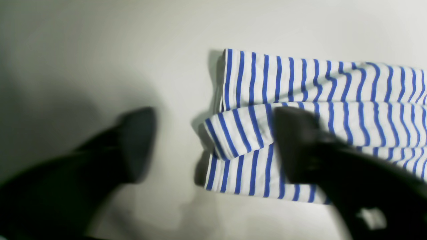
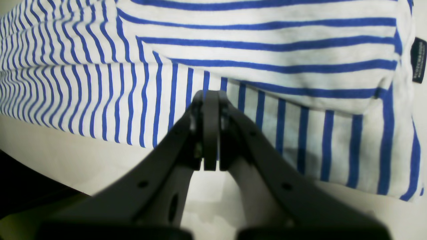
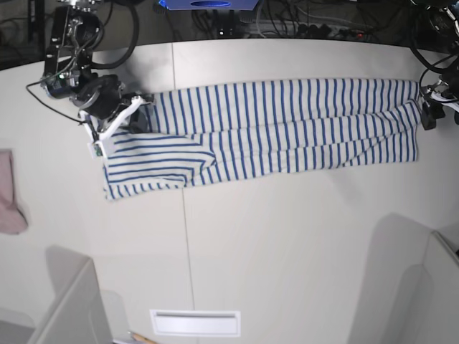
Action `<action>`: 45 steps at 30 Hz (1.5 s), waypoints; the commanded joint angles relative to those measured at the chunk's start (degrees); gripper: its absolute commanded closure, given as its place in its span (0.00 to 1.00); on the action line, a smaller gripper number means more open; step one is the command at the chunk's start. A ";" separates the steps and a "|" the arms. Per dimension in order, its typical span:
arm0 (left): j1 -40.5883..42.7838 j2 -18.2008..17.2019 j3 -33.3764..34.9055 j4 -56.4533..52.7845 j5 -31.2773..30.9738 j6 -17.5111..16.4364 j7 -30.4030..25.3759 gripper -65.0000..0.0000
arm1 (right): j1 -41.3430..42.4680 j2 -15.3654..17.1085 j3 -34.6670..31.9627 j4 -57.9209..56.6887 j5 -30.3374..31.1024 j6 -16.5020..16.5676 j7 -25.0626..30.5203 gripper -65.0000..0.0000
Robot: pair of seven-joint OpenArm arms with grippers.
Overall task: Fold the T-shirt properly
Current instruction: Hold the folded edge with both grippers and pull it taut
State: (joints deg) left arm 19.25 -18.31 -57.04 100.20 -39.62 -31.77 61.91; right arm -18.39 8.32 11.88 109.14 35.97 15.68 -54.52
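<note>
The T-shirt [image 3: 287, 129], white with thin blue stripes, lies flat as a long band across the table. My right gripper [image 2: 210, 96] is shut, its tips high above the cloth where the folded-over sleeve meets the body; in the base view the right gripper [image 3: 135, 118] is at the shirt's left end. The dark tag [image 2: 418, 60] shows at the shirt's edge. My left gripper [image 1: 215, 143] is open at the shirt's other end [image 1: 267, 133], one finger [image 1: 297, 140] over the cloth and one over bare table. In the base view the left gripper [image 3: 428, 113] is by the right end.
A small pink cloth [image 3: 11, 193] lies at the table's left edge. Pale upright panels stand at the front left [image 3: 72, 301] and front right [image 3: 409, 279]. A white slotted plate [image 3: 195, 322] sits at the front. Cables run along the back edge.
</note>
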 commanded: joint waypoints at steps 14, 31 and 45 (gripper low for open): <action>-7.68 -3.01 9.52 -20.42 -0.34 -0.19 -5.43 0.09 | -1.61 -0.80 0.03 1.14 1.00 0.45 2.79 1.00; -10.41 -4.16 12.33 -30.53 -0.34 -0.19 -5.95 0.77 | -1.61 -0.89 0.47 1.14 1.00 0.45 2.79 1.00; -10.85 -11.10 11.80 -35.37 -0.34 -0.10 -16.24 1.00 | -1.61 -0.89 0.65 1.14 1.53 0.45 2.43 1.00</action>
State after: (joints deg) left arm 8.91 -27.14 -44.60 63.59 -39.22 -32.16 47.20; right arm -20.21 7.20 12.21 109.14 36.21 15.68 -52.97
